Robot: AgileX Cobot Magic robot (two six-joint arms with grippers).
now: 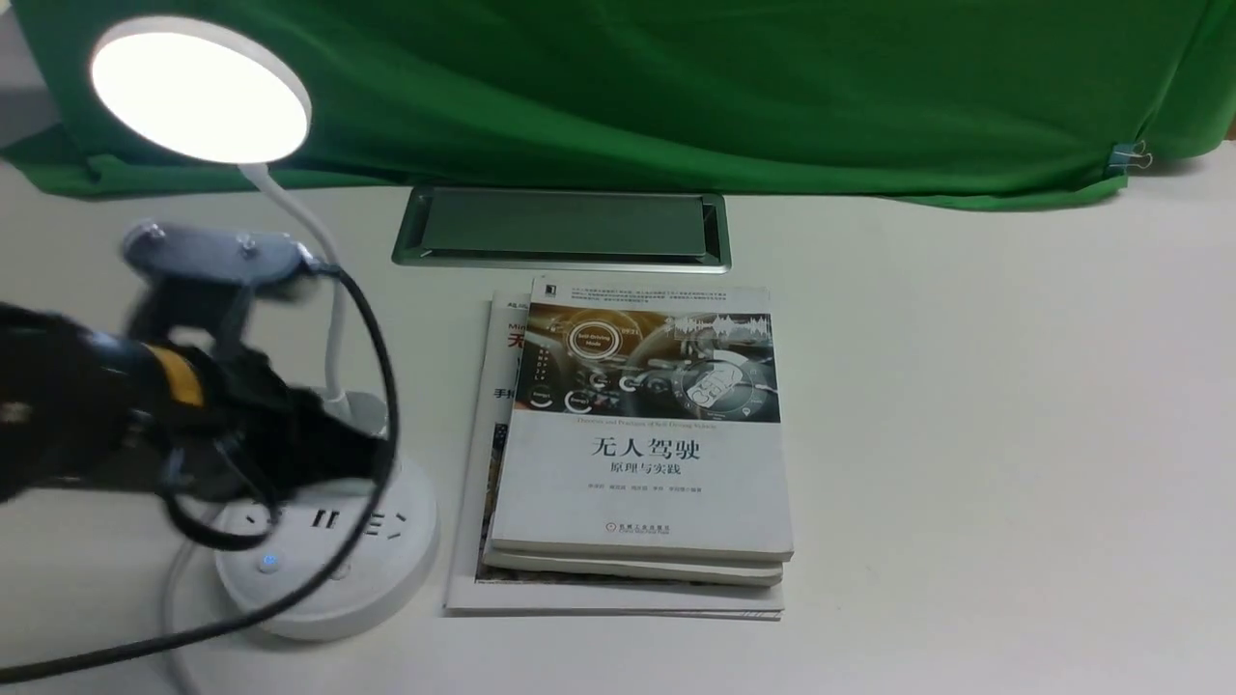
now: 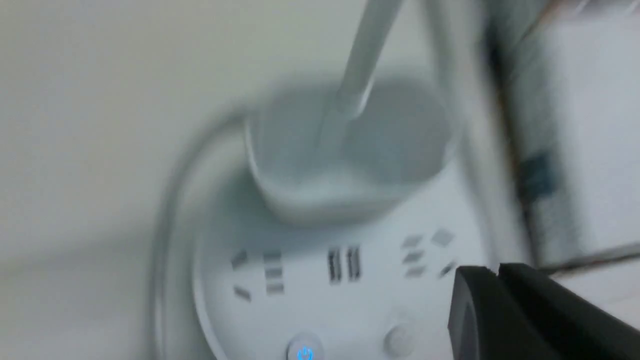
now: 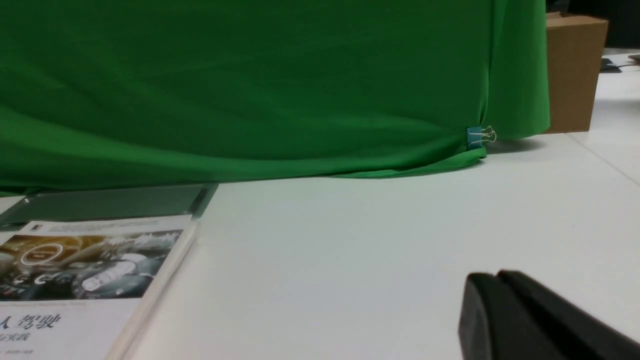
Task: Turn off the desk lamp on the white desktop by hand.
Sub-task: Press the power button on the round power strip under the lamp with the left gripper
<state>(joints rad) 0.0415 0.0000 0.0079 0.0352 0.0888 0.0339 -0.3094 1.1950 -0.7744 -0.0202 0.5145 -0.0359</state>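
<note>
Two buttons on the near part of the round base (image 1: 319,613): one (image 1: 269,562) glows blue, the other (image 1: 341,571) is unlit. The base sits toward the left side of the white table (image 1: 966,434), nearer its front edge than its back.

Left gripper (image 2: 499,274) above the base, blurred in the front view; finger ends together, nothing seen between them. No contact with the lit button visible. Right gripper (image 3: 500,275) likewise has its tips together, with no visible part in the work.

Beyond the buttons, sockets (image 1: 325,519), then the cup holder (image 1: 367,413), with the bendy neck (image 1: 333,338) rising from it. Stacked books (image 1: 642,483) lie just right of the base, mid-table. Farther back, the cable hatch (image 1: 565,224) by the table's back edge. Desk lamp's disc head (image 1: 201,97) hangs high over the back left corner area, shining full white.

Green cloth (image 1: 676,87) closes off the back edge.

Progress: arm brought to the lamp, switching off not done. Left to do, as I judge it: line the closed tips up over the blue button, press, see the disc go dark, back away.
</note>
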